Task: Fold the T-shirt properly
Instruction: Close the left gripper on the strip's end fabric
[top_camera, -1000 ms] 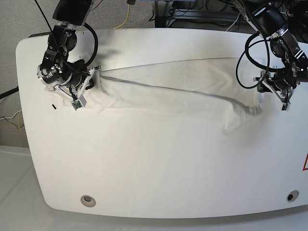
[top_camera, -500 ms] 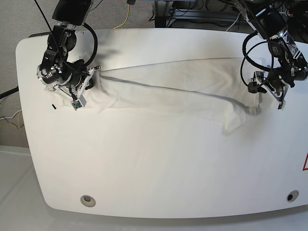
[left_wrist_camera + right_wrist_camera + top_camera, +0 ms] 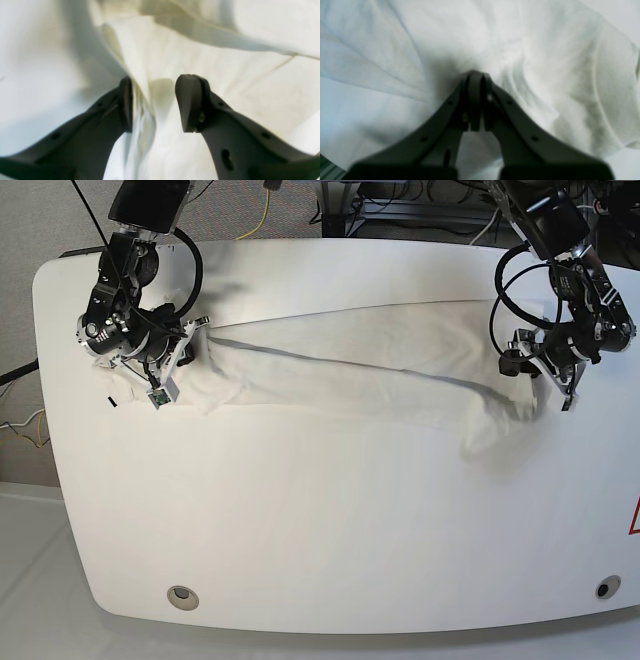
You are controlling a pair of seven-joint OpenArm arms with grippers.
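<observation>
Here both arms bend low over the T-shirt (image 3: 380, 370).

A glossy white tabletop (image 3: 330, 520) with rounded corners fills most of the base view. Two round grommets sit near its front edge, one at the left (image 3: 181, 596) and one at the right (image 3: 604, 588). Behind it lies grey carpet (image 3: 60, 220), crossed by a yellow cable (image 3: 262, 218) and dark cables. A red mark (image 3: 634, 518) shows at the right edge. Light is even.
</observation>
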